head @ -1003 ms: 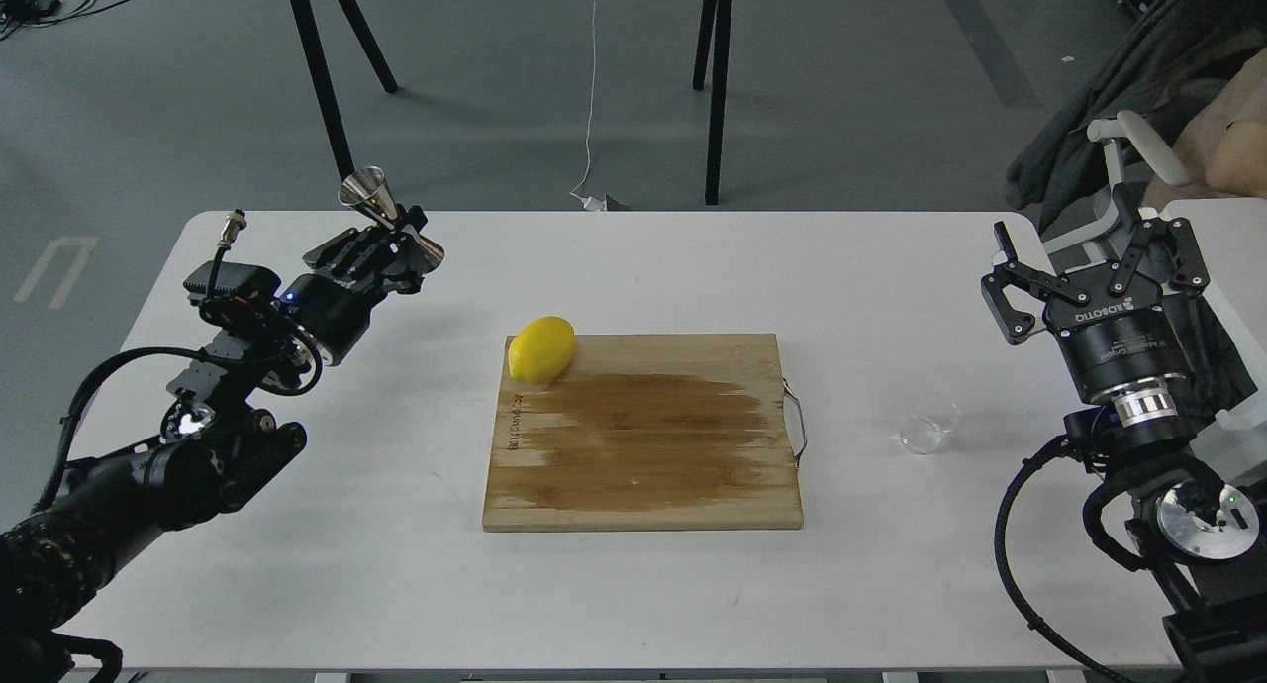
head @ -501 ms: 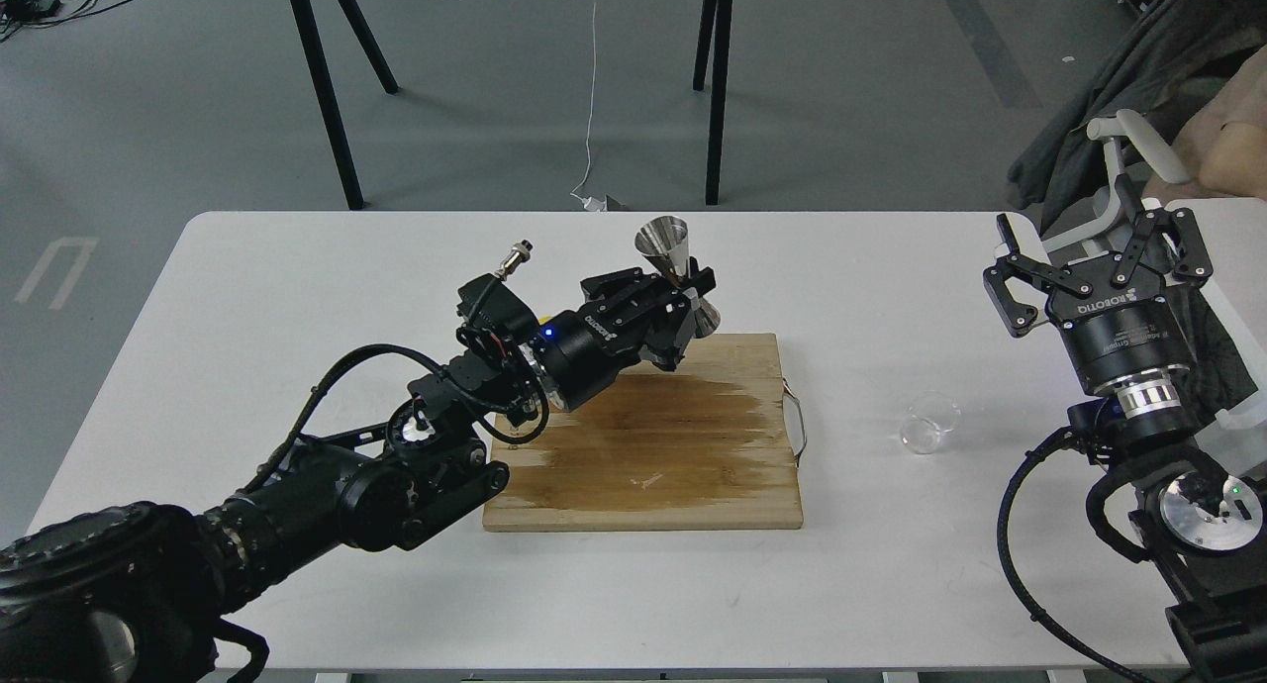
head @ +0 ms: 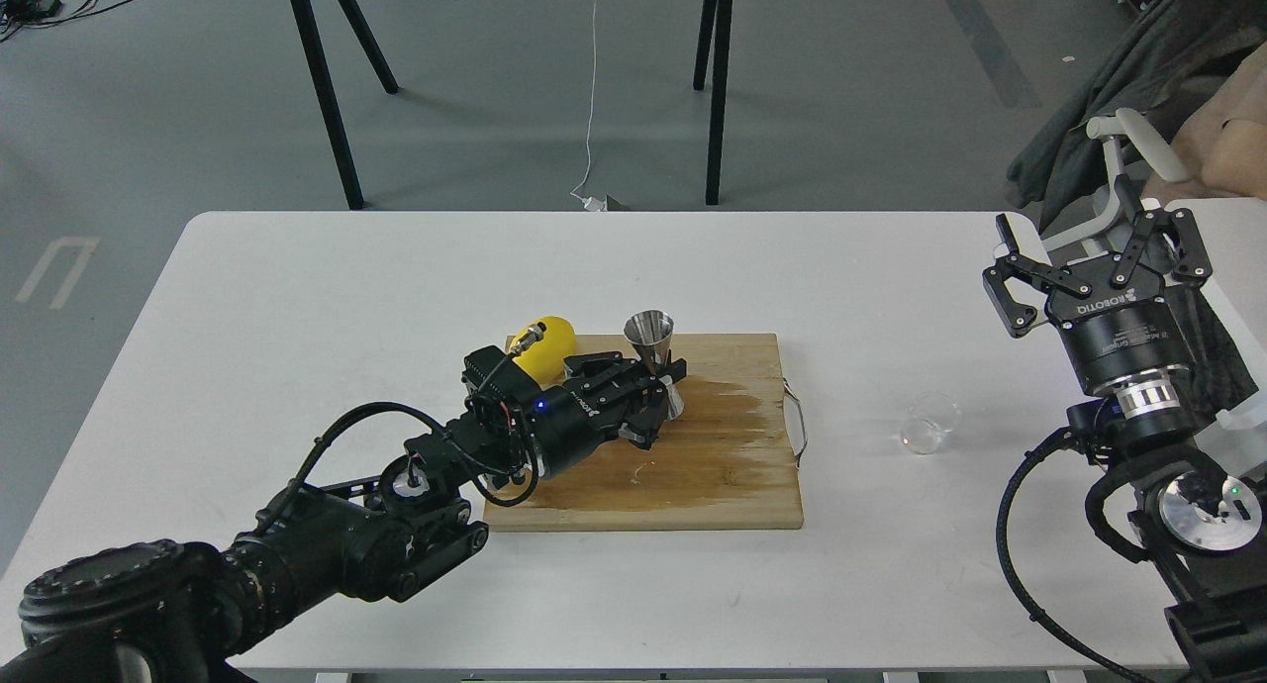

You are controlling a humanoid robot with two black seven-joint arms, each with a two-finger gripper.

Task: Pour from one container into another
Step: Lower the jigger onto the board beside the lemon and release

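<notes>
Glass cup (head: pixel 930 424) on table (head: pixel 297 297), right of cutting board (head: pixel 732 485): light, fragile, slick; best gripped around wall. Jigger (head: pixel 655 361) rigid, pinched at waist by left gripper (head: pixel 661 386), now being lowered above board beside lemon (head: pixel 546 344). Right gripper (head: pixel 1094 262) spread, empty, unchanged.

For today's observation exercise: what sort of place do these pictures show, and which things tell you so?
Probably a robotics lab or workshop, not a kitchen: bare grey floor with loose cables, a plain white table, and a chopping board staged between two robot arms.
</notes>
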